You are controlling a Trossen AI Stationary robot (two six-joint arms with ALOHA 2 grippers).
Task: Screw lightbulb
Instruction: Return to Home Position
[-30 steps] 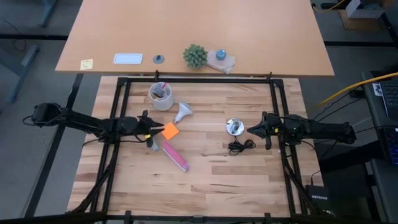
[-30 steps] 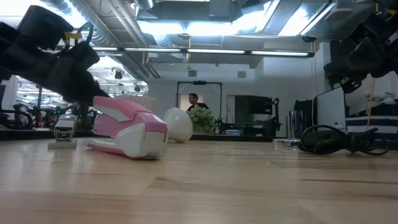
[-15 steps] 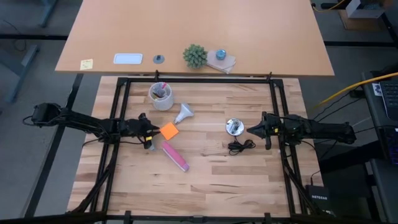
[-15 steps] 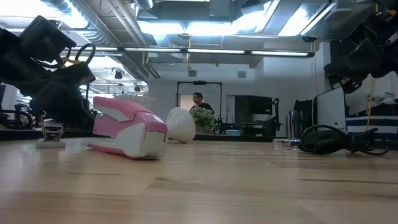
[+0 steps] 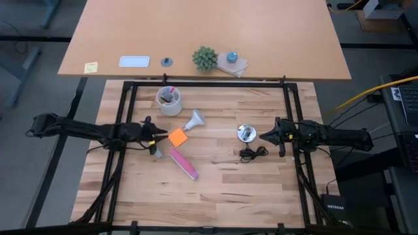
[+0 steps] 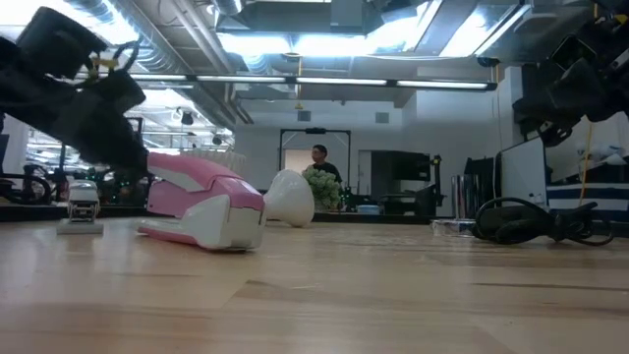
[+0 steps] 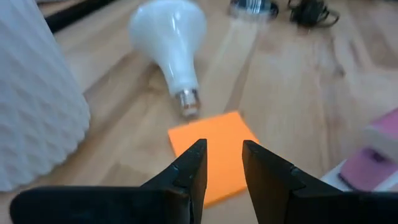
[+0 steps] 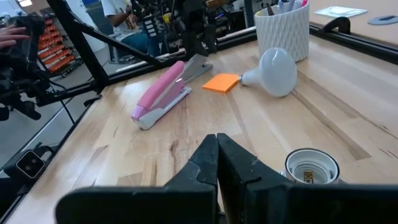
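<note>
The white frosted lightbulb [image 5: 193, 119] lies on its side on the wooden table, its grey screw base [image 7: 188, 101] pointing at an orange sticky-note pad [image 7: 211, 146]. It also shows in the right wrist view [image 8: 273, 71]. My left gripper [image 5: 154, 134] [image 7: 224, 158] hovers open and empty left of the pad, short of the bulb. The shiny metal socket [image 5: 246, 133] [image 8: 311, 167] stands mouth up, with its black cord [image 5: 252, 154] beside it. My right gripper [image 5: 264, 136] [image 8: 216, 152] is shut and empty just right of the socket.
A pink stapler [image 5: 184, 163] lies near-side of the pad, with a small grey object [image 5: 157, 152] to its left. A white cup with pens [image 5: 169, 100] stands behind the left gripper. A black frame [image 5: 209, 83] borders the table. A person stands in the room behind [image 6: 319, 157].
My left gripper has drawn back toward the table's left edge, away from the bulb and the orange pad. The lightbulb has turned a little where it lies. My right arm has kept still.
</note>
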